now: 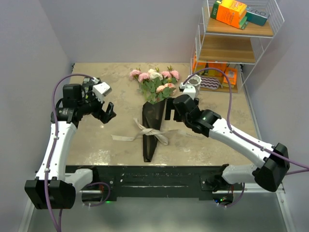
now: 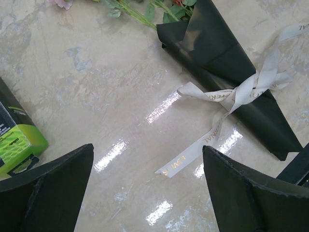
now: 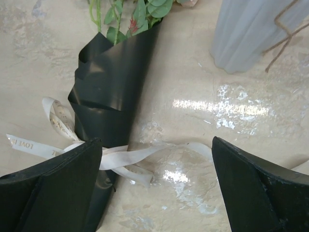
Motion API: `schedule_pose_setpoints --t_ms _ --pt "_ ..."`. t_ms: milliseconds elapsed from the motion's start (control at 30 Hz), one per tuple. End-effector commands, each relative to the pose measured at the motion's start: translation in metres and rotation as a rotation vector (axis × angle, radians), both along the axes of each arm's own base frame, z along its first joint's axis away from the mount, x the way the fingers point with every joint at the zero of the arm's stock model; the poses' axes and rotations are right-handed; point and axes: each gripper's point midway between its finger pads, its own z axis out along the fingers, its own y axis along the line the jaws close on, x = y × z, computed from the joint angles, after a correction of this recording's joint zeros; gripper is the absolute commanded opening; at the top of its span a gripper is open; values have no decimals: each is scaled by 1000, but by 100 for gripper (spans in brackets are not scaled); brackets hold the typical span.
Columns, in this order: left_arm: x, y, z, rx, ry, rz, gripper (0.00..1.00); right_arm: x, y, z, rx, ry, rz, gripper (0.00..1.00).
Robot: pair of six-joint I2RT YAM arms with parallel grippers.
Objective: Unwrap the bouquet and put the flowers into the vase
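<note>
Both of my end effectors are spread as wide as they go and carry nothing. The left end effector [image 1: 106, 114] hangs over bare surface [image 1: 96, 140], with the bouquet [image 1: 153, 116] ahead of it and to its right. I judge it is placed there to come down on the loose tail of the ribbon [image 2: 231, 94], whose end lies on the surface right between its spread fingers. The right end effector [image 1: 169, 110] sits just beside the bouquet on the other flank. In its wrist view the open jaws straddle the knot and a ribbon loop, so it looks staged either to pin the wrap or to tug the bow. The vase [image 3: 251, 34] stands near, ahead of that end effector and to its right, upright, with no stems rising from it.

The bouquet lies flat, a cone of black paper [image 3: 116, 82], glossy and creased. Its narrow tip lies behind both end effectors and its wide mouth ahead of them. The beige ribbon, printed with gilt lettering, cinches it at the waist. The flowers [image 1: 154, 79], pink and cream roses with green leaves, spill from the mouth. The knot is still tied, so by my reading unwrapping has not begun.
</note>
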Motion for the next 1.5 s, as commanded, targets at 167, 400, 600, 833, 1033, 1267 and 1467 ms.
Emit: schedule_pose_setpoints --t_ms 167,400,600,833,1033,1267,1467 --pt "-25 -33 -29 -39 76 -253 99 -8 4 -65 104 124 -142 98" --pt "-38 -73 -67 36 92 -408 99 -20 2 -108 164 233 -261 95" --pt "-31 -84 -99 52 153 -458 99 -17 0 -120 201 227 -327 94" --pt "-31 -95 -143 77 251 -505 99 -12 -2 -125 289 194 -400 93" --pt "-27 -98 -159 103 245 -506 99 -7 1 -130 292 192 -429 92" --pt "-19 -109 -169 105 228 -511 99 -4 7 -144 304 202 -430 91" --pt "-17 -115 -173 102 205 -498 95 -2 13 -156 327 215 -432 90"
